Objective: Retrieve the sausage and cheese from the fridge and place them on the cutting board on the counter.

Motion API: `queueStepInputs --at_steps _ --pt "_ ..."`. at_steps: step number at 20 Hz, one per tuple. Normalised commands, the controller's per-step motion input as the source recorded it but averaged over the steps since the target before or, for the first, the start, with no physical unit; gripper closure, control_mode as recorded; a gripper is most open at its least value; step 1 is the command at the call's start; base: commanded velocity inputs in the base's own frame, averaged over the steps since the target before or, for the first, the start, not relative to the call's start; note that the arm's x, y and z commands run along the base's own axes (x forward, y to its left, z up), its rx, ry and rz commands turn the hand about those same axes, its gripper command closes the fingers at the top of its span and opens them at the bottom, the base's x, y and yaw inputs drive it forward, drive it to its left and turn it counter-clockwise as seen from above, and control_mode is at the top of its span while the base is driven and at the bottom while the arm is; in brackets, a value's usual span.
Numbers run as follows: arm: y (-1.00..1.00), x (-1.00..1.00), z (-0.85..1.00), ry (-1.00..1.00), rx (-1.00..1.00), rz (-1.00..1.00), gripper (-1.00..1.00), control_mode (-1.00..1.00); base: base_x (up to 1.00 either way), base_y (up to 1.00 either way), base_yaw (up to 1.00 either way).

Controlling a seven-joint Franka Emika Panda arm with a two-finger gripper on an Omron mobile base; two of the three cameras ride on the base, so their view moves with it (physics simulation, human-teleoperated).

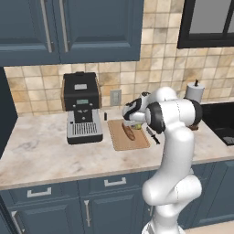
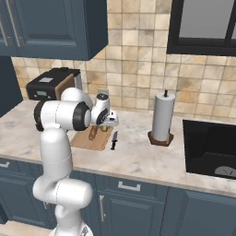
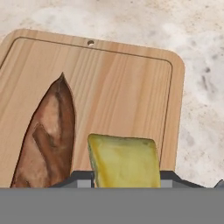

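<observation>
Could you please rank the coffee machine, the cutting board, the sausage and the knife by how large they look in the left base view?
1. Coffee machine
2. Cutting board
3. Sausage and knife: both small and alike in length, so I would not rank them.

White arm (image 1: pixel 176 137) bent forward, jaws pointing down.

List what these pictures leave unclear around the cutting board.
- Cheese: hand view's bottom edge hides its lower end, so resting on the cutting board or held is unclear.
- Gripper: the arm blocks the jaws in the left base view.
- Sausage: near end cut off.
</observation>
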Motion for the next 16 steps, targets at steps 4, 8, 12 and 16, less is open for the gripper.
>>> queueStepInputs --at_steps 4,8,12,16 --pt "0.07 0.01 -0.42 0.0 0.01 0.0 1.0 -1.0 0.0 0.0 0.0" --pt "0.1 0.0 -0.51 0.01 0.01 0.0 1.0 -1.0 0.0 0.0 0.0" --pt "0.32 0.0 -0.42 0.0 0.01 0.0 -1.0 -1.0 0.0 0.0 0.0" --pt "0.46 0.0 -0.28 0.0 0.04 0.0 -1.0 -1.0 0.0 0.0 0.0"
